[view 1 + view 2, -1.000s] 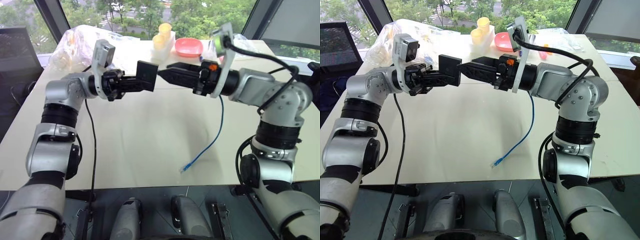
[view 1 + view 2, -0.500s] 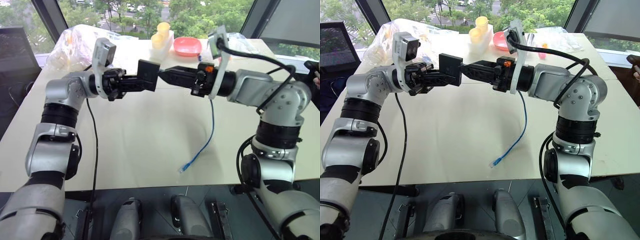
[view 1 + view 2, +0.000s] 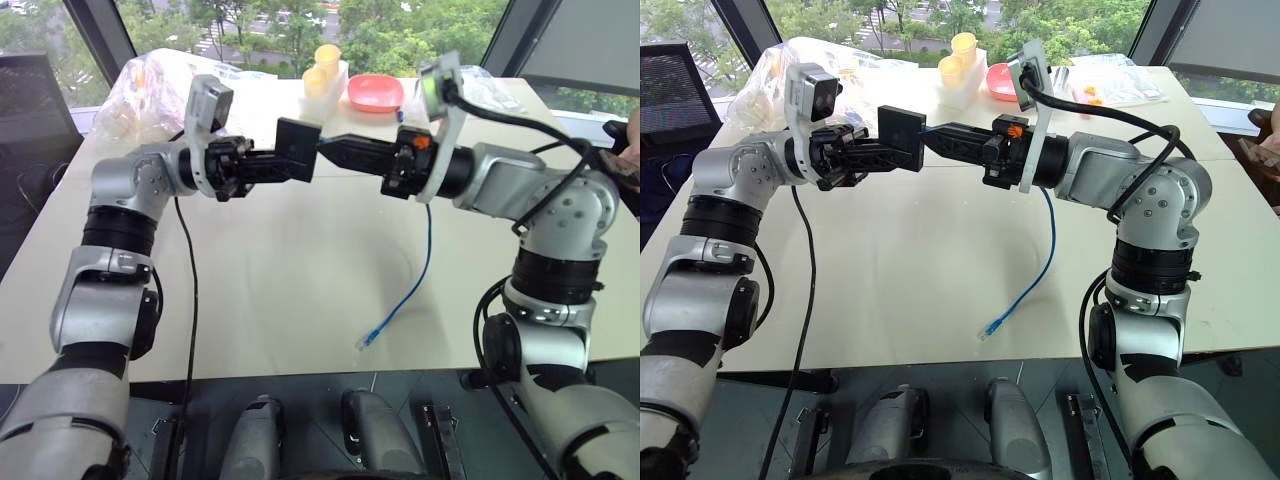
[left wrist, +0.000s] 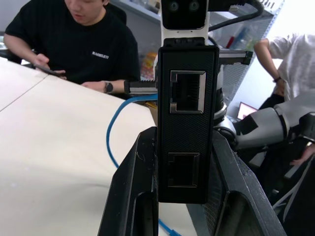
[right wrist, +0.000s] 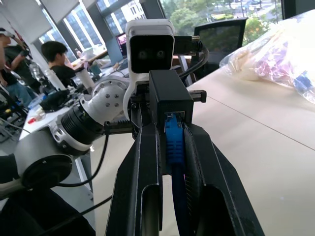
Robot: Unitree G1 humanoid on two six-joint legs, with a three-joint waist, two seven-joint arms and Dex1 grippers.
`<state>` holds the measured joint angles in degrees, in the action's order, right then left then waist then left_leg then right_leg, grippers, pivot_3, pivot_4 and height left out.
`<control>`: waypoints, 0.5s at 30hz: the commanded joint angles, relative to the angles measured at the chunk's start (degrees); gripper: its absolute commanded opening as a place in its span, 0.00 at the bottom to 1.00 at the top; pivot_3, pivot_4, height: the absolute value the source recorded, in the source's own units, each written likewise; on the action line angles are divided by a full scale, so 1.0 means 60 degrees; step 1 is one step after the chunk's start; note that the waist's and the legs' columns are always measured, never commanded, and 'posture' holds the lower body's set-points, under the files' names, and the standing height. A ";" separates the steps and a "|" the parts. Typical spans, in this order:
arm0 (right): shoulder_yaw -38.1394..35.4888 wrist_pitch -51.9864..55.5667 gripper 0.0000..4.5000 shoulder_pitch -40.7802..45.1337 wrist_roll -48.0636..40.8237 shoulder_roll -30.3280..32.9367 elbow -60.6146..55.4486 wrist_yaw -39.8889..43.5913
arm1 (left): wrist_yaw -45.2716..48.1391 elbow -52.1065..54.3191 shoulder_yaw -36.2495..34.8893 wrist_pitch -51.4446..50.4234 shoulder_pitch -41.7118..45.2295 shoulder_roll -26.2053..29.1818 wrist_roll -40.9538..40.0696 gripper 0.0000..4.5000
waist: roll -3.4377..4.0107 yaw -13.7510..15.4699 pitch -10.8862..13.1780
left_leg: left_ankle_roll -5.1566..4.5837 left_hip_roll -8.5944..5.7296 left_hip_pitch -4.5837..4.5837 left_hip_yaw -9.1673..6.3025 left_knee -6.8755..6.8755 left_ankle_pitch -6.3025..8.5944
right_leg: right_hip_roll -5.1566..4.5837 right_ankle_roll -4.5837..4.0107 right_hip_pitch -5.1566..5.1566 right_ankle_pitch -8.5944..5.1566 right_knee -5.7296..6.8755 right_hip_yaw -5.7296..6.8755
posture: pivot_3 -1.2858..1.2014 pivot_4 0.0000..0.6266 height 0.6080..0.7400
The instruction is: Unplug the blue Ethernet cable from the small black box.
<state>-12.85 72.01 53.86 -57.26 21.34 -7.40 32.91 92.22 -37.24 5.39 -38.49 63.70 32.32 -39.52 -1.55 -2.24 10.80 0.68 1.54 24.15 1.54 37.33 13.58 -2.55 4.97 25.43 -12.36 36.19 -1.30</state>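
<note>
Nearest the robot, the loose end of the thin bright-blue Ethernet cable (image 3: 405,292) lies on the pale rectangular table (image 3: 290,290), its small clear plug near the front edge. From there the cord climbs to the right gripper (image 3: 335,150).

Above the middle of the table the 2 arms meet, both raised and pointing at each other. The left gripper (image 3: 272,166) is clamped on the small matte-black square box (image 3: 297,150), holding it on edge in the air. The right gripper has its 2 black fingers drawn narrow around the cable's plug end, right at the box's face.

The right wrist view gives what the head views cannot: the blue plug (image 5: 173,140) sits between the fingers and is seated in the box's port. The left wrist view shows the box's opposite side, with 2 open ports, 1 metal-framed, and a seated person in a black T-shirt (image 4: 81,42) beyond the table.

At the far edge stand 2 yellow plastic cups (image 3: 323,68), a round pink bowl (image 3: 376,93) whose contents cannot be made out, and a crumpled clear plastic bag (image 3: 150,85) with pale items inside.
</note>
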 commanded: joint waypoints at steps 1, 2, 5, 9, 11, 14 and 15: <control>-0.0402 -0.0235 0.00 -0.0008 -0.0560 -0.0075 -0.0121 0.0030 | 0.0047 0.0284 -0.0199 -0.0070 0.0153 0.0083 -0.0241 0.12 | 0.0000 -0.0001 0.0000 | 0.0000 0.0000 0.0000 -0.0001 0.0000 0.0000 | 0.0000 0.0000 0.0000 0.0000 0.0000 0.0000 | 0.52 0.24 1.00; -0.0447 -0.0225 0.00 -0.0051 -0.0699 -0.0136 -0.0099 0.0030 | 0.0047 0.0306 -0.0215 -0.0087 0.0146 0.0081 -0.0255 0.12 | 0.0000 -0.0002 0.0000 | 0.0000 0.0000 0.0000 0.0000 0.0000 0.0000 | 0.0000 0.0000 0.0000 0.0000 0.0000 0.0000 | 0.52 0.24 1.00; -0.0484 -0.0259 0.00 -0.0167 -0.0946 -0.0218 -0.0074 0.0051 | 0.0047 0.0341 -0.0231 -0.0108 0.0137 0.0063 -0.0271 0.12 | 0.0000 -0.0002 0.0000 | 0.0000 0.0001 0.0000 -0.0001 0.0000 0.0000 | 0.0000 0.0000 0.0000 0.0000 0.0000 0.0001 | 0.52 0.24 1.00; -0.0441 -0.0366 0.00 -0.0277 -0.1018 -0.0302 -0.0025 -0.0091 | 0.0047 0.0345 -0.0263 -0.0132 0.0140 0.0055 -0.0270 0.12 | 0.0000 -0.0009 0.0000 | 0.0000 0.0000 0.0001 -0.0001 0.0000 0.0000 | 0.0000 0.0000 0.0000 0.0000 0.0000 0.0001 | 0.52 0.24 1.00; -0.0439 -0.0398 0.00 -0.0300 -0.1067 -0.0303 -0.0018 -0.0169 | 0.0047 0.0339 -0.0277 -0.0137 0.0139 0.0055 -0.0263 0.12 | 0.0000 -0.0007 0.0000 | 0.0000 0.0000 0.0001 -0.0001 0.0001 0.0000 | 0.0001 0.0000 0.0000 0.0000 0.0000 0.0001 | 0.52 0.24 1.00; -0.0408 -0.0458 0.00 -0.0358 -0.1069 -0.0230 -0.0031 -0.0201 | 0.0047 0.0311 -0.0286 -0.0125 0.0127 0.0073 -0.0243 0.12 | 0.0000 -0.0004 0.0000 | 0.0000 0.0000 0.0001 -0.0001 0.0001 0.0000 | 0.0000 0.0000 0.0000 0.0000 0.0000 0.0001 | 0.52 0.24 1.00; -0.0383 -0.0478 0.00 -0.0384 -0.1055 -0.0193 -0.0046 -0.0182 | 0.0047 0.0300 -0.0288 -0.0123 0.0125 0.0077 -0.0239 0.12 | 0.0000 -0.0004 0.0000 | 0.0000 0.0001 0.0001 -0.0001 0.0001 0.0000 | 0.0000 0.0000 0.0000 0.0000 0.0000 0.0001 | 0.52 0.24 1.00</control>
<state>-14.41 70.45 51.30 -61.59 20.21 -6.40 31.27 92.34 -36.39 5.20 -39.45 63.65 32.32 -40.14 -1.55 -2.27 10.80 0.68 1.55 24.15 1.54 37.34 13.58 -2.54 4.97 25.43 -12.36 36.19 -1.29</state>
